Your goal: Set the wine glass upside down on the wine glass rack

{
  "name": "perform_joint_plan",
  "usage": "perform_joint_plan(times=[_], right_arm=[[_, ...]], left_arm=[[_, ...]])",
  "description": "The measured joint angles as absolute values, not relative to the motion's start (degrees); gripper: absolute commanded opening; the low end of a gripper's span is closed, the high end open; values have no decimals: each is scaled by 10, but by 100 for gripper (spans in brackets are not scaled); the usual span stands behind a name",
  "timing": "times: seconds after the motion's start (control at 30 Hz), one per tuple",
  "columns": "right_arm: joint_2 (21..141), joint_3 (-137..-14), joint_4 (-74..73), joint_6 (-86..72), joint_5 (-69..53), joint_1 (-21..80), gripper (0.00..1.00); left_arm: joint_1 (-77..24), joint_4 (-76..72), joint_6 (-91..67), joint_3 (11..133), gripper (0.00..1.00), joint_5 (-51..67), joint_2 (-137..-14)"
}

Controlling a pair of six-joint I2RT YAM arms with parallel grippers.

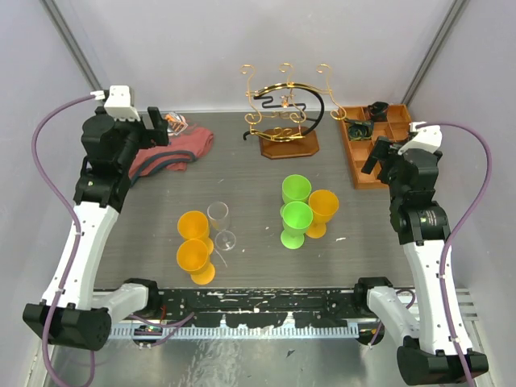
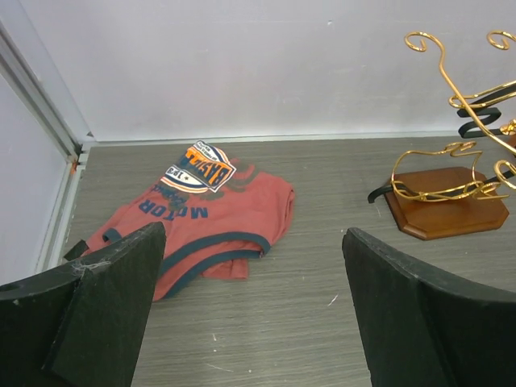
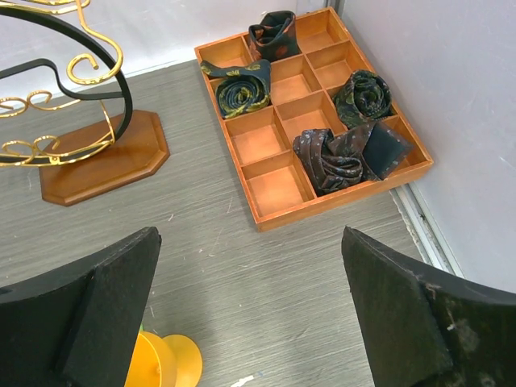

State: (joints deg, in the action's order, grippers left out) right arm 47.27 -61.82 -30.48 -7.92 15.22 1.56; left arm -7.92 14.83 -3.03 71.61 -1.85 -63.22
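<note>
- Wine glass [image 1: 219, 223]: clear and stemmed. It appears to stand upright on the desk [image 1: 242, 177], near the middle, just beside the left-hand pair of orange goblets [image 1: 193, 239]. Neither hand touches it.
- Wine glass rack [image 1: 282, 113]: gold scrolled wire with a black arched bar on a brown octagonal wooden base. It stands at the far edge of the desk, well apart from the glass, and no glass hangs on it.
- Left hand [image 1: 155, 126]: raised over the far-left corner with its fingers [image 2: 121, 298] spread wide and nothing between them. Its wrist view looks down on a red printed garment [image 2: 201, 214], with the rack at the right.
- Right hand [image 1: 375, 153]: raised at the far right, spread wide and empty. It is above the desk beside the compartment tray [image 3: 322, 201], which holds rolled neckties [image 3: 334, 157].
- Other stock: two green goblets [image 1: 296, 205] and one more orange goblet [image 1: 324, 210], grouped right of centre.
- Step in hand: the opening one, by my judgement. Nothing is grasped and both arms are well back from the glass.
- Next move calls for: one hand to come down to the wine glass and close on it without knocking the neighbouring orange goblets. The glass must then be turned bowl-down and its foot slid onto an arm of the rack. The glass is transparent and looks fragile, so the grip wants care.
</note>
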Motion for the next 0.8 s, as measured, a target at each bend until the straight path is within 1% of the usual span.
perform_joint_plan(times=[0.17,0.4,0.47,0.57,0.8], right_arm=[[470,-618,-305,-75,162,16,100],[451,-620,-300,-47,110,16,100],[461,-634,-305,-47,96,16,100],[503,-684,-317,-47,78,16,100],[651,-818,-308,-71,14,16,100]], left_arm=[[-79,97,-25,655,98,-27,-599],[-79,119,10,674,98,13,-622],[-79,119,11,673,98,26,-626],[-79,119,8,672,98,45,-628],[-79,106,-24,677,98,91,-659]])
